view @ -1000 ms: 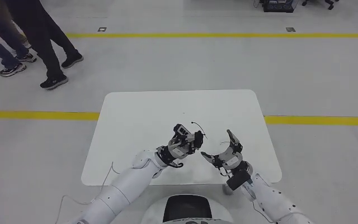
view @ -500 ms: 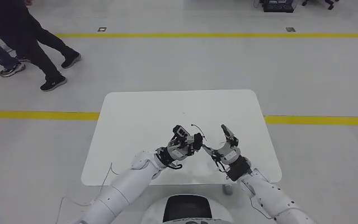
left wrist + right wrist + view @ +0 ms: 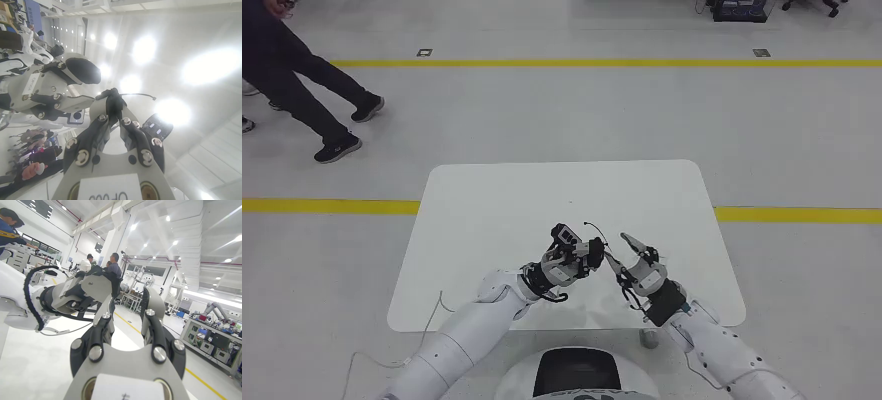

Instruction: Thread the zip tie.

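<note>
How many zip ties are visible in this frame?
1. The thin black plastic zip tie is pinched in the left gripper above the white table, its free end arcing away from the open right gripper.

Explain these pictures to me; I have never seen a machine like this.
This is a robot with two white arms, each ending in two fingers. The top view looks down from above its arms at a white table. The other two pictures come from cameras on its wrists. The left arm's fingers are shut on a thin black zip tie, held in the air above the table. The right arm's fingers are open close beside it, holding nothing.
</note>
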Robot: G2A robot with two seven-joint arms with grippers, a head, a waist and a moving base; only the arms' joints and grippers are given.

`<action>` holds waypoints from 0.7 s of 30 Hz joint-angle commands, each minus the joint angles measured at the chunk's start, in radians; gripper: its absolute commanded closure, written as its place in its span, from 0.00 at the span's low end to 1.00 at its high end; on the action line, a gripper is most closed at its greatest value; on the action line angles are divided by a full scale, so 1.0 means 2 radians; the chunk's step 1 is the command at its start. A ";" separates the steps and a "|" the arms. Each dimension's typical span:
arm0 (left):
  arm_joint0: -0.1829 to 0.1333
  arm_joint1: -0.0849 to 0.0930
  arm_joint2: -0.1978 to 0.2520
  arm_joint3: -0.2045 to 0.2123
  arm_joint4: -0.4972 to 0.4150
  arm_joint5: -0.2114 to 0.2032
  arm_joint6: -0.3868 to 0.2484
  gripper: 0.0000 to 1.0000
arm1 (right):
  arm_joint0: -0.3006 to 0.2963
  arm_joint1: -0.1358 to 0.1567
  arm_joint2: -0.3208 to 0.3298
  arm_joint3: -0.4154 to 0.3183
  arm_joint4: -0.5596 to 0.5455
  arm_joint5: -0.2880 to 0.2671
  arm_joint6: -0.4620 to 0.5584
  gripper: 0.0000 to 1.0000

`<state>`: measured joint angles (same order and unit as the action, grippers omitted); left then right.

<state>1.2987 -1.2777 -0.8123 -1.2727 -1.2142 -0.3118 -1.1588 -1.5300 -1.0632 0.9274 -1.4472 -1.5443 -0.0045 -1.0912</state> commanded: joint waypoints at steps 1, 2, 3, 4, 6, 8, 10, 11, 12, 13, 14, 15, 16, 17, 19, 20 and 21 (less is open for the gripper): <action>0.000 0.000 0.000 0.000 0.000 0.000 0.000 1.00 | 0.001 -0.001 0.000 0.000 -0.002 -0.002 -0.002 0.71; 0.000 0.000 0.000 0.000 0.000 0.000 0.000 1.00 | 0.001 -0.002 0.000 0.000 -0.003 -0.002 -0.003 0.73; 0.000 0.000 0.000 0.000 0.000 0.000 0.000 1.00 | 0.001 -0.002 0.000 0.000 -0.004 -0.002 -0.004 0.74; 0.000 0.000 0.000 0.000 0.000 0.000 0.000 1.00 | 0.001 -0.003 0.000 0.000 -0.005 -0.002 -0.005 0.74; 0.000 0.000 0.000 0.000 0.000 0.000 0.000 1.00 | 0.001 -0.004 0.001 0.000 -0.007 -0.003 -0.005 0.76; 0.000 0.000 0.000 0.000 0.000 0.000 0.000 1.00 | 0.001 -0.005 0.001 0.000 -0.008 -0.004 -0.006 0.77; 0.000 0.000 0.000 0.000 0.000 0.000 0.000 1.00 | 0.001 -0.006 0.001 0.000 -0.010 -0.005 -0.006 0.79; 0.000 0.000 0.000 0.000 0.000 0.000 0.000 1.00 | 0.001 -0.006 0.001 0.000 -0.011 -0.005 -0.006 0.80; 0.000 0.000 0.000 0.000 0.000 0.000 0.000 1.00 | 0.001 -0.007 0.002 0.000 -0.012 -0.005 -0.007 0.81; 0.000 0.000 0.000 0.000 0.000 0.000 0.000 1.00 | 0.001 -0.007 0.002 0.000 -0.013 -0.005 -0.007 0.82; 0.000 0.000 0.000 0.000 0.000 0.000 0.000 1.00 | 0.001 -0.007 0.001 0.000 -0.013 -0.005 -0.007 0.82; 0.000 0.000 0.000 0.000 0.000 0.000 0.000 1.00 | 0.001 -0.007 0.001 -0.001 -0.013 -0.004 -0.007 0.83; 0.000 0.000 0.000 0.000 0.000 0.000 0.000 1.00 | 0.001 -0.007 0.000 -0.001 -0.013 -0.004 -0.008 0.84; 0.000 0.000 0.000 0.000 0.000 0.000 0.000 1.00 | 0.001 -0.007 0.000 -0.002 -0.013 -0.003 -0.008 0.84; 0.000 0.000 0.000 0.000 0.000 0.000 0.000 1.00 | 0.002 -0.007 -0.001 -0.002 -0.013 -0.001 -0.008 0.84; 0.000 0.000 0.000 0.000 0.000 0.000 0.000 1.00 | 0.002 -0.007 -0.002 -0.002 -0.013 -0.001 -0.009 0.84; 0.000 0.000 0.000 0.000 0.000 0.000 0.000 1.00 | 0.002 -0.007 -0.002 -0.003 -0.013 0.000 -0.009 0.84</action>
<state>1.2987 -1.2777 -0.8123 -1.2727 -1.2142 -0.3118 -1.1588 -1.5261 -1.0773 0.9233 -1.4523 -1.5700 -0.0051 -1.1085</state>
